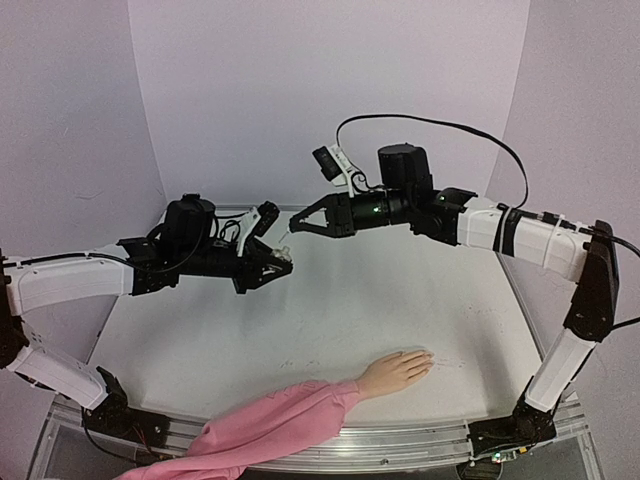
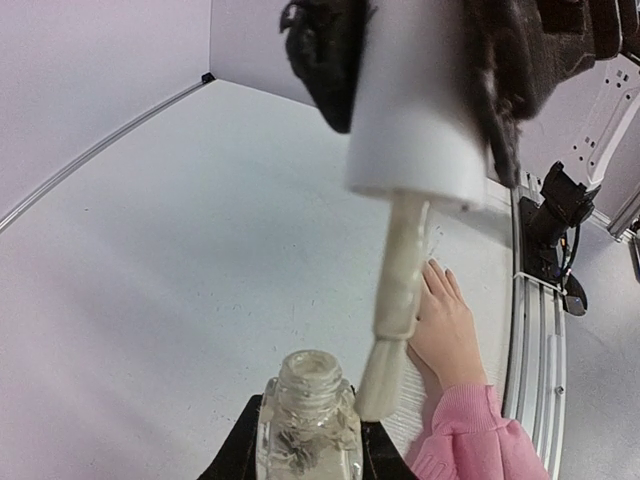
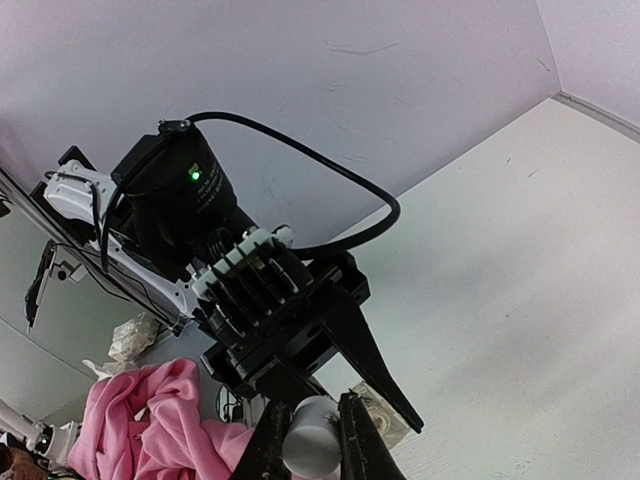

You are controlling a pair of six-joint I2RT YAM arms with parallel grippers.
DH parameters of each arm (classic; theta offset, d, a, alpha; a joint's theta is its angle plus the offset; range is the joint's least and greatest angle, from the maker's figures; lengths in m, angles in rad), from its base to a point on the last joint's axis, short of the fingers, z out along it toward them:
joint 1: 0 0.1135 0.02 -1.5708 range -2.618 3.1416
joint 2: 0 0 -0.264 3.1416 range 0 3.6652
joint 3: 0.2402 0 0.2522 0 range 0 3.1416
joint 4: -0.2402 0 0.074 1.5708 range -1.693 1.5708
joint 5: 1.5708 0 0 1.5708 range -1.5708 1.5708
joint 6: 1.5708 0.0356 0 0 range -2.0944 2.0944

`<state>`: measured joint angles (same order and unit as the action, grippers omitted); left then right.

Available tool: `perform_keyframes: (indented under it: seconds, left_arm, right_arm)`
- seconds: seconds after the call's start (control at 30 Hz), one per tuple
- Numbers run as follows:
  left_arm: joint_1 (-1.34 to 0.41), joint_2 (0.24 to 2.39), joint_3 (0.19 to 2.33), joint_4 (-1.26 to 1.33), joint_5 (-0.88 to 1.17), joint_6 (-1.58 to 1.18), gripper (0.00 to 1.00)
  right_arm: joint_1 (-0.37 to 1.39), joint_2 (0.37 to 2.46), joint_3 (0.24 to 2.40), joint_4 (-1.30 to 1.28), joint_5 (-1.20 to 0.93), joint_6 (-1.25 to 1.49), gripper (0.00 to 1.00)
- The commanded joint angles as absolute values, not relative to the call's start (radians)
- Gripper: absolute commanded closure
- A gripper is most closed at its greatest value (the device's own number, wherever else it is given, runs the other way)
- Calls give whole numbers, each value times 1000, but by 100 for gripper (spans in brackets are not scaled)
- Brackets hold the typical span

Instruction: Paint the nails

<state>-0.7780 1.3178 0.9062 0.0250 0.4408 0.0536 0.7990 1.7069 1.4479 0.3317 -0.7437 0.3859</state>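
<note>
- Glass bottle (image 2: pixel 308 425) clamped in left gripper (image 1: pixel 283 262).
- White brush cap (image 2: pixel 415 130) pinched by right gripper (image 1: pixel 298 227); bristles (image 2: pixel 372 385) at bottle mouth's three o'clock.
- Mannequin hand (image 1: pixel 396 371) at table's (image 1: pixel 400 300) five o'clock.

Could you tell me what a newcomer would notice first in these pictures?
Meeting in mid-air over the table, the left end effector grips an open glass bottle and the right end effector a white cap whose brush hangs beside the bottle's neck. At the near edge lies a mannequin hand in a pink sleeve.
</note>
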Motion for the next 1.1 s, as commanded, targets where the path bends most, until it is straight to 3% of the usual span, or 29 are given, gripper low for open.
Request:
perform_keyframes:
  seconds: [0.0, 0.27, 0.47, 0.63, 0.9, 1.07]
  left_arm:
    - [-782, 1304, 920, 48, 413, 66, 100]
    - [-782, 1285, 892, 49, 359, 71, 100]
    - [-781, 1270, 891, 49, 312, 75, 100]
    - [-780, 1230, 904, 51, 276, 70, 100]
    - [-781, 1204, 938, 52, 246, 44, 100]
    - [-781, 1210, 943, 54, 261, 21, 100]
  right_arm:
    - [798, 1645, 1438, 385, -747, 379, 100]
    - [734, 1560, 1342, 385, -696, 377, 100]
    - [581, 1385, 1093, 354, -628, 390, 100]
    - [470, 1196, 888, 188, -496, 402, 100]
    - [458, 914, 634, -49, -221, 631, 100]
    - [458, 825, 523, -136, -198, 737, 100]
